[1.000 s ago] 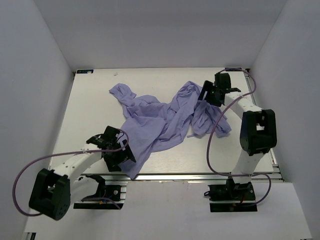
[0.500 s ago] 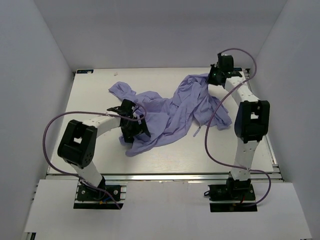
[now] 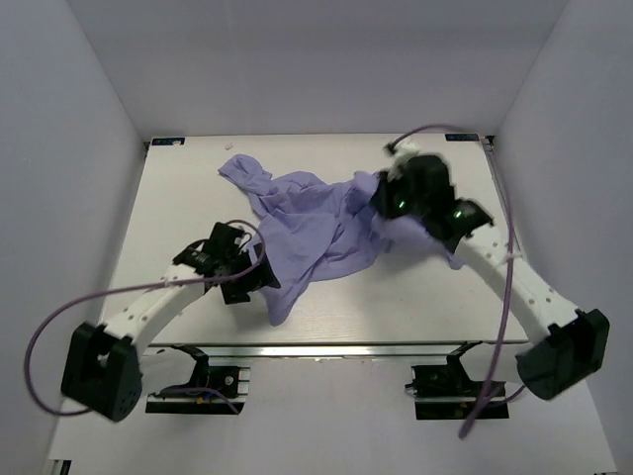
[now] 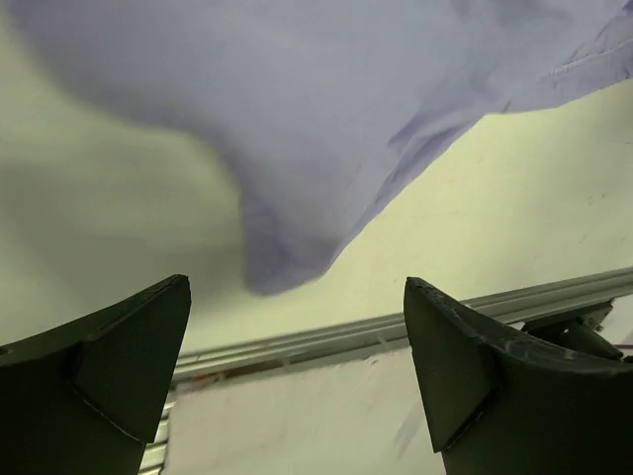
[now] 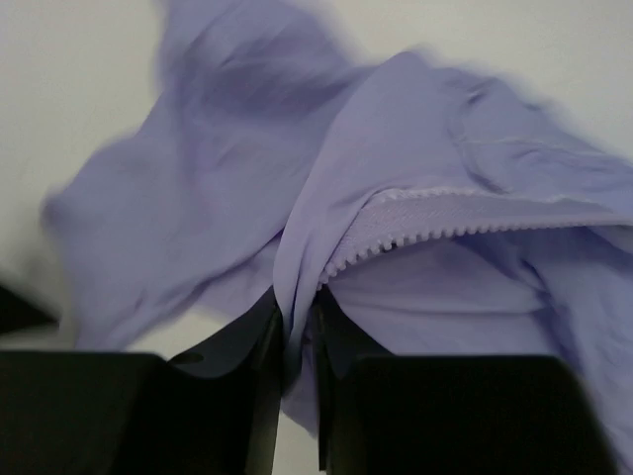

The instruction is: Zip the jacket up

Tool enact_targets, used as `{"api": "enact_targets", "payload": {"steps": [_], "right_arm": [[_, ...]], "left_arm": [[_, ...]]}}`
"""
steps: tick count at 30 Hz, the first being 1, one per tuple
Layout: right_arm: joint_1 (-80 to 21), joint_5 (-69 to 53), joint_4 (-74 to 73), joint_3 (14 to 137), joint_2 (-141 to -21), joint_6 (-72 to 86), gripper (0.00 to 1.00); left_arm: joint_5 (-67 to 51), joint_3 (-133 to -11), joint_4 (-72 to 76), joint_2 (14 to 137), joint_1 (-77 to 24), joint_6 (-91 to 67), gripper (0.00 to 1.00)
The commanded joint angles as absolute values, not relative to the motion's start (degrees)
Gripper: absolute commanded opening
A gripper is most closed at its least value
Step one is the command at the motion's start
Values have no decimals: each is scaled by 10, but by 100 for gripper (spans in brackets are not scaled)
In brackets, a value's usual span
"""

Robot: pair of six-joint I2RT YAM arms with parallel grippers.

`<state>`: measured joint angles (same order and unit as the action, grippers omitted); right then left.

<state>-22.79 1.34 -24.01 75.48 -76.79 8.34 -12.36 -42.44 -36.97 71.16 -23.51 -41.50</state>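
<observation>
The lavender jacket (image 3: 316, 220) lies crumpled across the middle of the white table, one corner trailing toward the front edge. My right gripper (image 5: 297, 317) is shut on a fold of the jacket (image 5: 415, 257) right beside a row of pale zipper teeth (image 5: 435, 233); from above it sits at the cloth's right side (image 3: 391, 198). Wide open with nothing between its fingers, my left gripper (image 4: 297, 327) stands just short of the hanging jacket corner (image 4: 287, 247). Seen from above, the left gripper (image 3: 259, 282) is at the cloth's lower left edge.
A metal rail (image 4: 396, 332) runs along the table's front edge (image 3: 346, 348). White walls enclose the table on the left, back and right. Purple cables loop from both arms (image 3: 59, 327).
My right gripper closed on the jacket near the back right and pulled it forward and left. The left arm swung in over the cloth, then back out to the lower left, staying open.
</observation>
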Motion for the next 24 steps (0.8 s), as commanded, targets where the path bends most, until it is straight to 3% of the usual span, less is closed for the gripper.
{"api": "enact_targets", "payload": {"steps": [1, 3, 7, 9, 12, 13, 20, 21, 22, 24], "right_arm": [[-342, -38, -248, 602, -712, 122, 23], [-356, -97, -199, 536, -687, 162, 36], [-355, 22, -206, 483, -614, 221, 42], [-355, 96, -229, 502, -589, 238, 40], [-355, 162, -247, 518, -542, 250, 27], [-354, 181, -253, 521, -529, 253, 1], [-345, 256, -290, 629, -555, 195, 0], [-344, 261, -294, 644, -567, 195, 5], [-341, 265, -297, 649, -588, 195, 18], [-323, 255, -298, 656, -626, 192, 32]], "left_arm": [[-70, -389, -446, 599, -239, -441, 98], [-60, -374, -482, 559, -239, -450, 98], [-61, -357, -512, 496, -239, -453, 98], [-82, -340, -505, 478, -239, -455, 98], [-109, -315, -477, 478, -239, -463, 98], [-113, -311, -462, 482, -239, -466, 98], [-101, -379, -434, 547, -239, -445, 98], [-81, -399, -433, 558, -239, -440, 98], [-71, -420, -430, 585, -239, -428, 98], [-50, -493, -420, 619, -239, -415, 98]]}}
